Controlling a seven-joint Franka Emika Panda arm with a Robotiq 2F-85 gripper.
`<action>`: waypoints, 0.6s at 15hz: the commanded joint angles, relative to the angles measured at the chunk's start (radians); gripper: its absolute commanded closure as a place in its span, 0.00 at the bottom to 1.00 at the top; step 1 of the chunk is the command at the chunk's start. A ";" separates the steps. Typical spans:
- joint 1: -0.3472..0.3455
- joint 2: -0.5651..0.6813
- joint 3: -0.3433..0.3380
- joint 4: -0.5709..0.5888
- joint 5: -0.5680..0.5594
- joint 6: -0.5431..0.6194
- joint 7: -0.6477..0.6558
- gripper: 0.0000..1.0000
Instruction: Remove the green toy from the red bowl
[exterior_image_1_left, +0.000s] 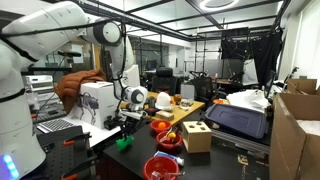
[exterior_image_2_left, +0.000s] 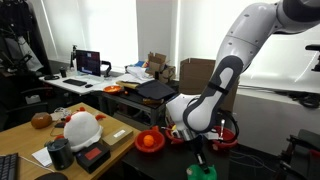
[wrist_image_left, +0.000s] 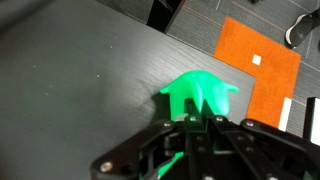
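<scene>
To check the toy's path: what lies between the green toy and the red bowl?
Nothing: in an exterior view only bare table separates the toy from the bowl.

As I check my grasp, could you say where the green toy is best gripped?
Probably keep the green toy gripped across its thick middle: it is already held between the fingers, just over the dark table, and its small side lobes look too thin.

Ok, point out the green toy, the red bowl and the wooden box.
green toy (wrist_image_left: 200, 95), wrist view, its middle
red bowl (exterior_image_1_left: 160, 171), exterior view, near wall
wooden box (exterior_image_1_left: 197, 142), exterior view, front face
</scene>
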 joint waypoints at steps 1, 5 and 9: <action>-0.014 -0.029 0.002 -0.036 0.026 -0.030 -0.001 0.98; -0.020 -0.043 0.012 -0.054 0.051 -0.046 0.000 0.98; -0.022 -0.052 0.027 -0.081 0.076 -0.053 -0.002 0.98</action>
